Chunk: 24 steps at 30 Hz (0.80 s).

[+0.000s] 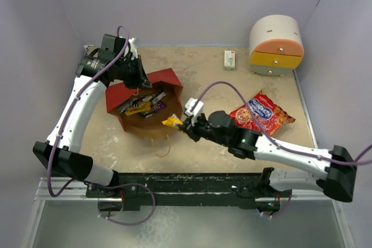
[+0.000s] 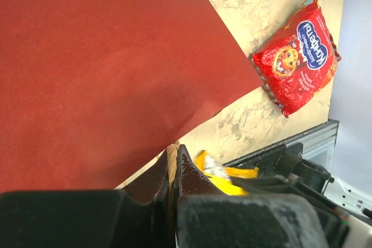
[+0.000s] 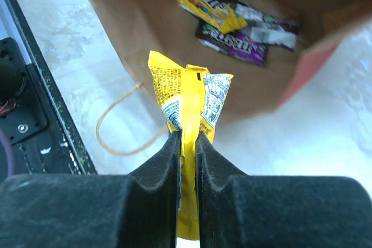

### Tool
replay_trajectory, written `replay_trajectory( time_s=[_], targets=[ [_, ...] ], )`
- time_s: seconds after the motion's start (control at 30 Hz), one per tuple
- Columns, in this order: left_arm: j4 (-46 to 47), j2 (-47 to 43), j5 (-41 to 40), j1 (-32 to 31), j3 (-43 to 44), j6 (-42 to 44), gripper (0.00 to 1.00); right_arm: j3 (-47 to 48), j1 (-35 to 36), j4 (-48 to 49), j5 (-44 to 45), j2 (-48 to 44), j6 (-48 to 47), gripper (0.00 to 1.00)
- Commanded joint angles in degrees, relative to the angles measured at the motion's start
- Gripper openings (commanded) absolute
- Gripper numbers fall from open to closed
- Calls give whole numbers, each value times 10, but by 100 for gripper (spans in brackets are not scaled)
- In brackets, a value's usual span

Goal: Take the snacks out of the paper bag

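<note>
The right gripper (image 3: 187, 137), its jaws pinching a yellow snack packet (image 3: 195, 94), hangs just outside the mouth of the paper bag (image 1: 165, 79), which lies open on the counter (image 1: 203, 68). The left gripper (image 2: 172, 164) pinches one of the bag's handles. The packet is best carried well clear, toward the red crisp packet (image 1: 261, 114), avoiding the string handle (image 3: 97, 129). More candy bars (image 3: 232, 24) lie inside. Whether others hide beneath them cannot be told.

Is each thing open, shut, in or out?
paper bag, tipped over, mouth open
left gripper, shut on one of the paper bag's handles
right gripper, shut on the yellow packet
yellow packet, held just outside the bag
crisp packet, out, lying flat
candy bars, inside the bag
drawer chest, all three drawers shut
</note>
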Motion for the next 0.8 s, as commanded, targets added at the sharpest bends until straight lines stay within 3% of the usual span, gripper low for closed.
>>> replay_trajectory(
  time_s=[0.0,0.23,0.4,0.63,0.77],
  targets=[
    [11,-5,-37,1,19,3,0,-22,-2,-127,96,-96,89,13],
    [-19,14,-74,1,41,33,0,-53,-52,-195,198,-158,141,11],
    [-36,31,-89,1,66,41,0,-61,-196,-183,138,-143,144,11],
    [-16,33,-23,0,61,27,0,-47,-254,-104,63,-1,126,11],
    [-3,23,-3,1,44,17,0,-17,-258,-94,80,70,137,11]
  ],
)
